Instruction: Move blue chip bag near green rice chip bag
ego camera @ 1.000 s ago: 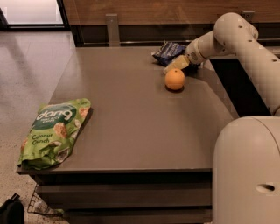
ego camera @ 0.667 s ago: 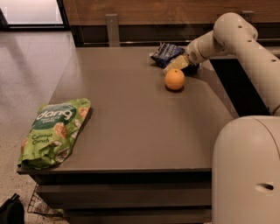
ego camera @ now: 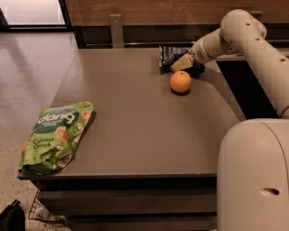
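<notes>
Gripper (ego camera: 183, 63) low over the far right part of the table (ego camera: 135, 122), pale tip against the blue bag (ego camera: 169, 53). Cannot tell whether clamped on the bag or merely touching it. Mounted on a cream arm (ego camera: 239, 31) stretching in from the right, bent at a rounded elbow near the top right corner.

Blue bag: small, dark, crinkled, lying at the table's far edge, partly hidden behind the gripper. Just in front of it, toward the camera, an orange (ego camera: 180, 81) resting on the table, near the gripper but apart from it, small shadow beneath.

Green bag (ego camera: 56, 135) well apart from the blue bag, across the table at the near left corner. Lies flat, face up. White "dang" logo on a dark green patch at its upper end, "Coconut Crunch" below that, pictured chips around the lettering. Lower end reaching the table's left edge.

Table: grey-brown flat top, darker front panels below.

Large cream body (ego camera: 255, 176) of the robot filling the lower right foreground, covering the table's near right corner. Behind the table, a wood-panelled wall (ego camera: 149, 11) above a dark band, with a grey upright post (ego camera: 115, 29) at the far edge. Pale glossy floor (ego camera: 31, 63) to the left. Dark object (ego camera: 11, 219) on the floor at bottom left, too dim to identify.
</notes>
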### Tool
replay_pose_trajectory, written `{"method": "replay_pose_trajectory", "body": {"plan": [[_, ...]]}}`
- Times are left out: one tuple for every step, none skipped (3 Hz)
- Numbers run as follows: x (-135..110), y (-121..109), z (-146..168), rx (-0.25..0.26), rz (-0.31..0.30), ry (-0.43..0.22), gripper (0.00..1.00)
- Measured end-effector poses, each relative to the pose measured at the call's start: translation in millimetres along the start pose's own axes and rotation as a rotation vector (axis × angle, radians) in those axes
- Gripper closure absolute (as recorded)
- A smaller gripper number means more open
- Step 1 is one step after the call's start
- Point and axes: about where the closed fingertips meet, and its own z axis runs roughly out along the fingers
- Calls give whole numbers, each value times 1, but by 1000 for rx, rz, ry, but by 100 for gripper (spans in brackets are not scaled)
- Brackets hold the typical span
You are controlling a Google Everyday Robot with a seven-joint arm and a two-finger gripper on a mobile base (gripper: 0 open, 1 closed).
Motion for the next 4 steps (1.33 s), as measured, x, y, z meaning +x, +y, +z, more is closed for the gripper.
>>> {"method": "replay_pose_trajectory", "body": {"plan": [[-4,-1,-3,0,0,0,100],[-4,-1,-3,0,0,0,100],[-4,-1,-4,0,0,0,100],[-4,-1,-4,0,0,0,100]]}}
